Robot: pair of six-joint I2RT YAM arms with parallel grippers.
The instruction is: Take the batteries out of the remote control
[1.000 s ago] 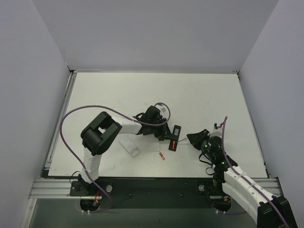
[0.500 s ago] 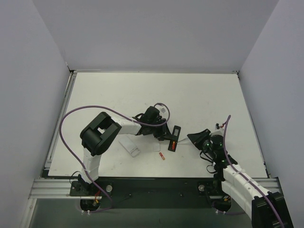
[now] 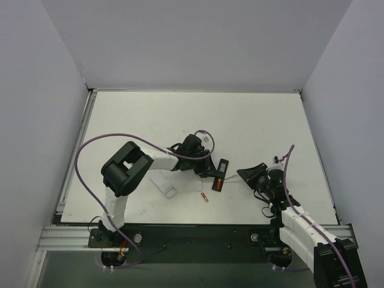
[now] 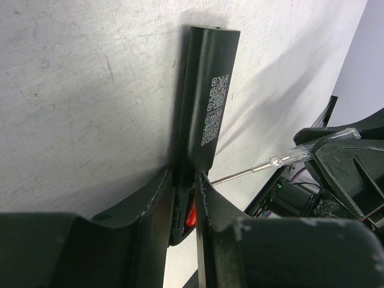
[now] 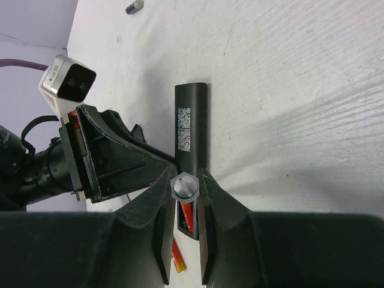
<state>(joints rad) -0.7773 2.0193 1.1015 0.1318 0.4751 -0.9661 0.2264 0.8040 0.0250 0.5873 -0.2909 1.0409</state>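
The black remote control [image 3: 222, 171] lies on the white table with its battery recess open. My left gripper [image 3: 210, 172] is shut on the remote's side, the fingers [image 4: 157, 198] clamping its recess end [image 4: 204, 108]. One red battery [image 5: 187, 217] sits in the recess and also shows in the left wrist view [image 4: 191, 213]. A second red battery [image 3: 204, 197] lies loose on the table beside the remote [image 5: 177, 257]. My right gripper [image 3: 245, 174] is shut on a clear-handled screwdriver [image 5: 183, 186], whose thin shaft [image 4: 240, 174] points at the recess.
A short white remote [image 3: 164, 185] lies left of the loose battery, with a small white piece [image 3: 198, 187] between them. A small grey object [image 5: 134, 7] lies on the table beyond the remote. Grey walls enclose the table on three sides.
My right arm has shifted slightly to the right with the screwdriver still in its grip. The left gripper, the remote and the loose battery have stayed where they were.
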